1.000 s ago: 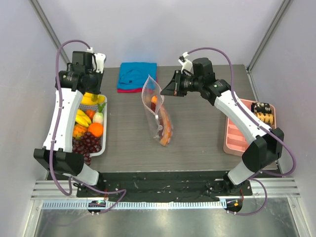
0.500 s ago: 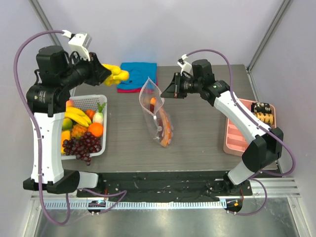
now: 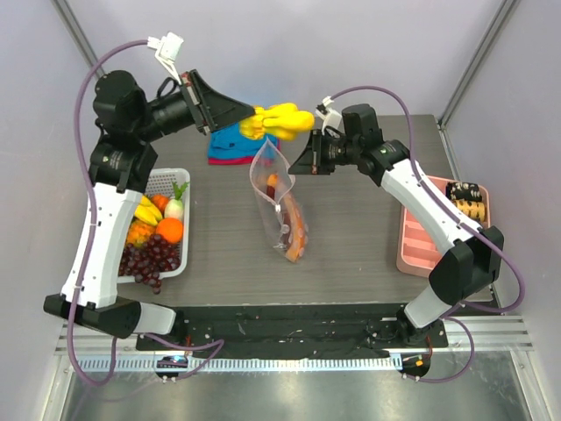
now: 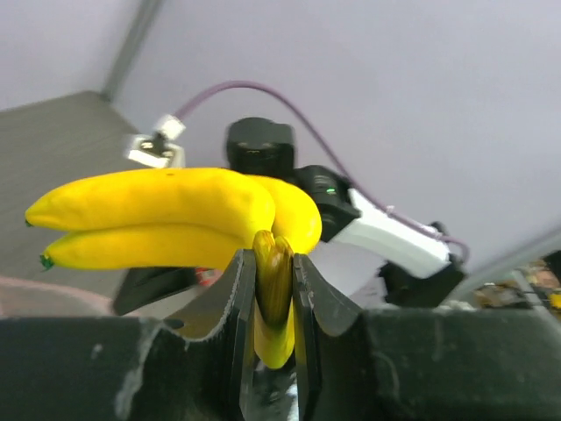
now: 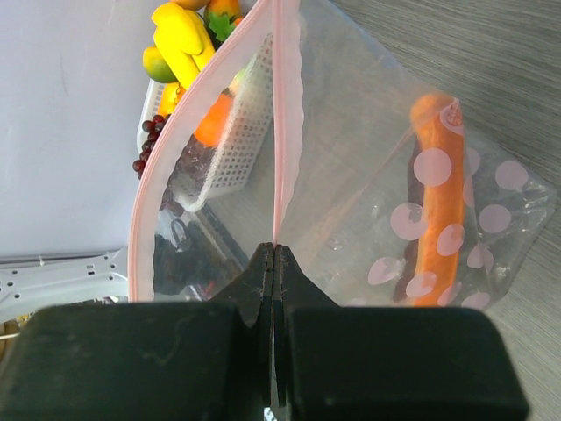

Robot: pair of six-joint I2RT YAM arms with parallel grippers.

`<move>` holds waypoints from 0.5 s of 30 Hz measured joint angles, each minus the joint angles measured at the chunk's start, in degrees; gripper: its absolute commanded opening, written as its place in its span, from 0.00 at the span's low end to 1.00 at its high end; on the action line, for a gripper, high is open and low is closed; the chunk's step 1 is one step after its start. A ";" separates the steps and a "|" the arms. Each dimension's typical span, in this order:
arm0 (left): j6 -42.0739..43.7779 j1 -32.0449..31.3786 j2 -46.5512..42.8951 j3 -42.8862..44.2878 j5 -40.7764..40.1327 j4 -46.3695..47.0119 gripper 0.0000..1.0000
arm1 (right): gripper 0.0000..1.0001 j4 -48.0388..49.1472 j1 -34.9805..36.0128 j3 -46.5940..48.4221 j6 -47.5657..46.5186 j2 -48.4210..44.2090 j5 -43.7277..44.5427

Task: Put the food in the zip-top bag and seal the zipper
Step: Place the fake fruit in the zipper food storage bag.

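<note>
A yellow banana bunch (image 3: 279,119) (image 4: 166,215) hangs in the air just above the mouth of the zip-top bag (image 3: 279,203), with my left gripper (image 3: 252,124) (image 4: 274,274) shut on its stem. My right gripper (image 3: 296,161) (image 5: 273,251) is shut on one lip of the bag's pink zipper (image 5: 286,105), holding the mouth up and open. An orange carrot-like piece (image 3: 295,230) (image 5: 441,210) lies inside the bag with a dark piece beside it. More food sits in the white basket (image 3: 172,179) at the left: an orange (image 3: 170,230), grapes (image 3: 152,259) and bananas (image 3: 147,211).
A folded blue-and-red cloth (image 3: 230,146) lies at the back behind the bag. A pink compartment tray (image 3: 419,247) holding dark brown-and-tan pieces (image 3: 465,198) sits at the right edge. Slanted cage posts stand at both back corners.
My left arm has lifted the banana bunch out of the basket and swung it right, to above the bag's mouth. The right gripper has kept its hold on the bag.
</note>
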 measured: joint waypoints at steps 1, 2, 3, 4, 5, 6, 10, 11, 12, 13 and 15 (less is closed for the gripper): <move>-2.84 -0.63 -0.13 -1.77 1.07 2.93 0.00 | 0.01 -0.09 -0.20 0.00 0.00 0.00 -0.02; -5.33 -1.11 -0.35 -3.58 2.14 5.31 0.00 | 0.01 -0.17 -0.48 0.00 0.00 0.00 -0.02; -7.61 -1.51 -0.50 -5.40 2.99 7.21 0.00 | 0.01 -0.24 -0.81 0.00 0.00 0.00 -0.02; -9.38 -1.73 -0.57 -6.86 3.61 8.74 0.00 | 0.01 -0.31 -1.09 0.00 0.02 0.00 -0.04; -11.80 -1.86 -0.85 -9.31 4.26 10.67 0.00 | 0.01 -0.33 -1.51 0.00 0.02 0.00 -0.09; -13.35 -1.88 -0.98 -11.04 4.66 11.61 0.00 | 0.01 -0.33 -1.81 0.00 0.04 0.00 -0.15; -18.14 -1.88 -2.08 -17.38 5.27 14.27 0.00 | 0.01 -0.35 -2.67 0.00 0.20 0.00 -0.46; -18.88 -1.88 -2.49 -18.38 5.22 14.29 0.00 | 0.01 -0.35 -2.84 0.00 0.22 0.00 -0.48; -19.30 -1.88 -2.86 -19.15 5.20 14.38 0.00 | 0.01 -0.35 -2.93 0.00 0.26 0.00 -0.52; -19.47 -1.88 -3.34 -19.78 5.16 14.47 0.00 | 0.01 -0.35 -2.95 0.00 0.26 0.00 -0.59; -19.54 -1.55 -4.35 -20.31 5.11 14.16 0.00 | 0.01 -0.35 -2.95 0.00 0.26 0.00 -0.70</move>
